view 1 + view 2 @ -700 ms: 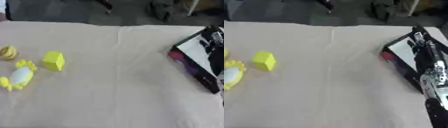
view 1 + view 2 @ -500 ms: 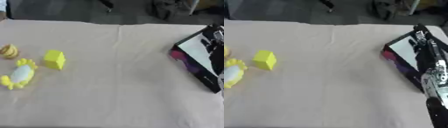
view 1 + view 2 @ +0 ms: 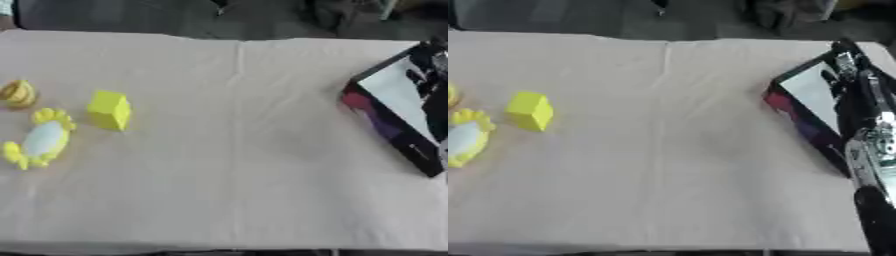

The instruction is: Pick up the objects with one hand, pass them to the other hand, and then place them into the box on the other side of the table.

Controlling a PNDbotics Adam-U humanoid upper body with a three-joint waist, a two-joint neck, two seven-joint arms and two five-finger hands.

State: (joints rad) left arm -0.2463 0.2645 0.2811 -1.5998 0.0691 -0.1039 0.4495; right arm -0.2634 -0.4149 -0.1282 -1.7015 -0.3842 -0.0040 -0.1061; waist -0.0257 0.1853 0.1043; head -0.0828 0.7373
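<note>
Table (image 3: 245,190) covered with a beige cloth, one crease running front to back near its middle.

Box (image 3: 398,112): dark-walled, white floor, lying askew at the right edge of the table. Nothing identifiable inside it apart from the hand.

Right hand (image 3: 852,82): arm comes up from the lower right corner of the right eye view and lies over the box; fingers reach over the white floor toward the box's far corner. Fingers look extended, roughly straight and close together, nothing held. Only dark finger shapes visible in the left eye view.

Left hand: in neither view.

Objects, all well apart from the box, at the opposite edge of the table:
- yellow block (image 3: 109,110), nearest to the box of the three;
- yellow-and-white candy-shaped toy (image 3: 37,140), beyond the block and nearer the front;
- small rounded yellow item (image 3: 17,93), beyond the block, toward the far side; shape unclear.
</note>
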